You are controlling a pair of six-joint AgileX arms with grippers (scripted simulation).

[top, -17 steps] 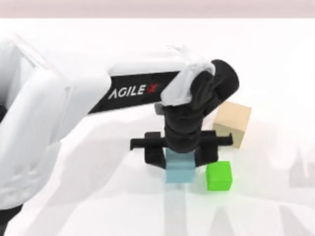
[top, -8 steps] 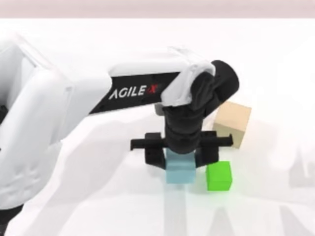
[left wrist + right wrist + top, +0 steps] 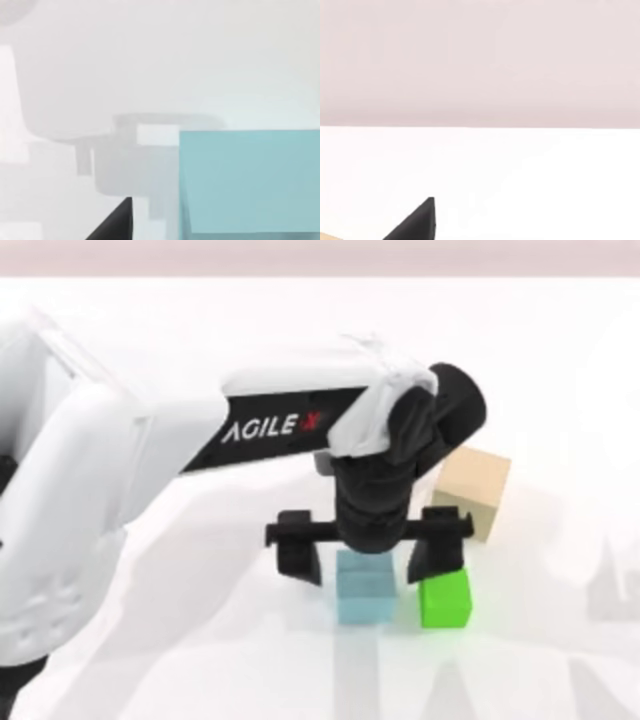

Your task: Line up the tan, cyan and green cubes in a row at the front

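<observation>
Spread wider than half a second ago, left gripper fingers now parted clear of the cyan cube, one finger well to its left, the other to its right and overlapping the green cube's far edge in the top view; earlier pressed close against the cyan cube's sides, now apart from them; resting flat on the white table, cyan cube unmoved, at the front and slightly right of centre; just beside it to the right, green cube, a narrow gap between; farther back and to the right, tan cube, near the green one but not in line with the front pair; reaching in from the left, white left arm marked AGILEX, wrist above the cyan cube; close up in the left wrist view, cyan cube with one dark fingertip off to its side, not touching; in the right wrist view, only bare table, a pale wall and one dark fingertip; right gripper's finger state cannot be told.
</observation>
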